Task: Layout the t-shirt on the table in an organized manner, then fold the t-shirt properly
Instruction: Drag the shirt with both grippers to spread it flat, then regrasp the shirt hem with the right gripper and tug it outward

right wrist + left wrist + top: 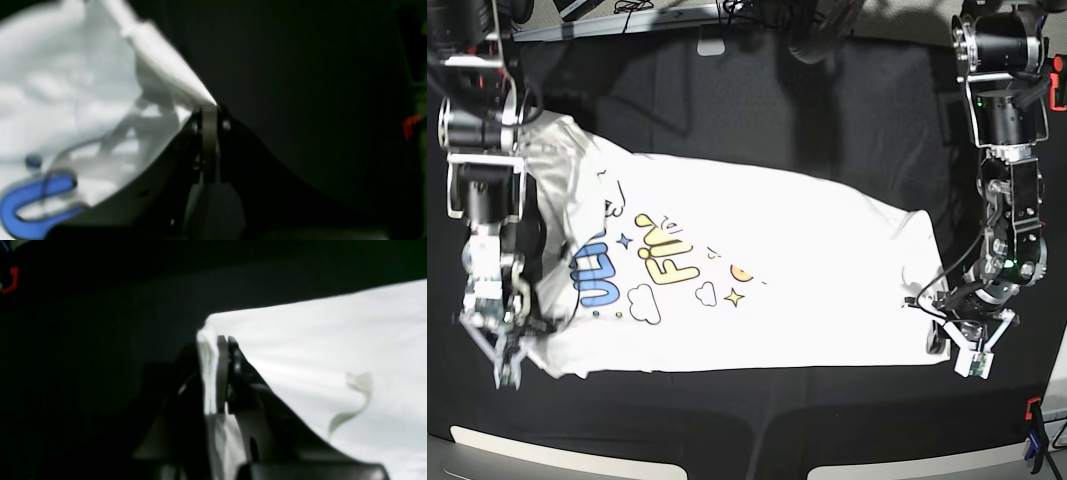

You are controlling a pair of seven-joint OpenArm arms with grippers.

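The white t-shirt (777, 290) lies spread print-up on the black table (757, 420), with its blue and yellow letters toward the left. My left gripper (937, 338) is at the shirt's lower right corner. In the left wrist view the gripper (224, 340) is shut on a fold of the white t-shirt (317, 350). My right gripper (509, 370) is at the shirt's lower left edge. In the right wrist view the gripper (210, 110) is shut on a pulled-up point of the t-shirt (66, 83), with blue print at lower left.
An orange-and-blue clamp (1030, 412) sits at the table's front right edge and a red one (1057, 88) at the far right. Cables and a bar (627, 18) run along the back edge. Black cloth (100, 340) surrounds the shirt.
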